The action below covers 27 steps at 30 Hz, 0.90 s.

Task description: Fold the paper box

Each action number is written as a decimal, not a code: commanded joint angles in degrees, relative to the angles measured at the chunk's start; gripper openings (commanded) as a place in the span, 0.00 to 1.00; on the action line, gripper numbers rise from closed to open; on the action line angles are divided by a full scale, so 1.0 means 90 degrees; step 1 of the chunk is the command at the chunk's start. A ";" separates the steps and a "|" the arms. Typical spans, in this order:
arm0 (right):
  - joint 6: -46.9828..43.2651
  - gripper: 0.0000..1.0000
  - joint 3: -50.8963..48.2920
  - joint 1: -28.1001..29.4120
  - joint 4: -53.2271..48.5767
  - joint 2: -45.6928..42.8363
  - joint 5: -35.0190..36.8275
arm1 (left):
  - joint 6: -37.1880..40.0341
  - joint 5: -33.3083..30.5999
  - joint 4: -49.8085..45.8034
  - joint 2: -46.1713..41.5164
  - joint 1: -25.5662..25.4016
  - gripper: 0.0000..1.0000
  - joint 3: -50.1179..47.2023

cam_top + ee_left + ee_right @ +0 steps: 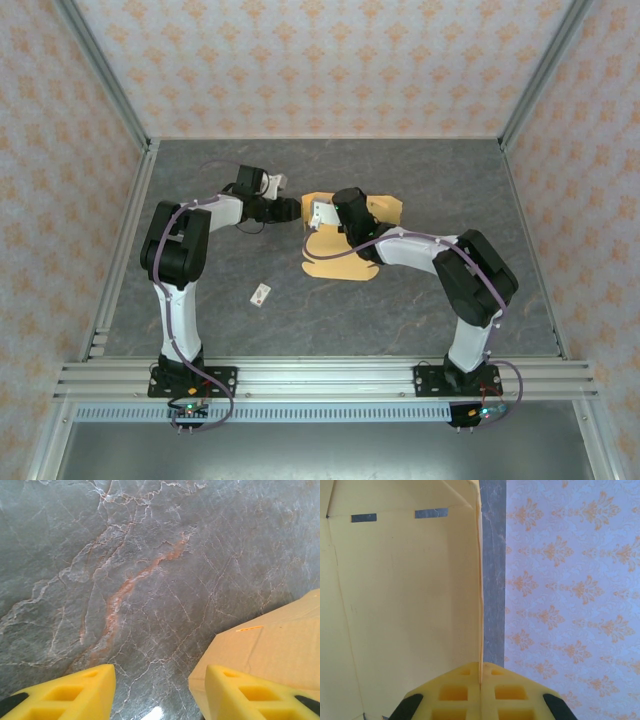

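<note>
Two tools are working here; how is the right tool point(480, 672) sitting?

Its yellow fingers are pressing together on the thin edge of the paper box point(405, 605). That panel is standing upright and running straight away from the tips. Two narrow slots point(431, 513) are showing at the panel's far end. A patterned wall point(570, 580) is rising beyond, off to the tool's right.

And the left tool point(159, 676)?

Its fingers are standing apart, gripping nothing. A corner of the paper box is lying by its right finger; I cannot tell whether they are touching. The veined grey worktop point(125, 580) is stretching ahead of it.

Anything else?

A tiny white tag point(261, 294) is lying well apart from both tools.
</note>
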 commanded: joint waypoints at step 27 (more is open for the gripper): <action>0.0074 0.00 0.0338 -0.0050 -0.0382 -0.0041 -0.0279 | 0.1886 0.0716 -0.0265 -0.0545 -0.0204 0.46 0.0050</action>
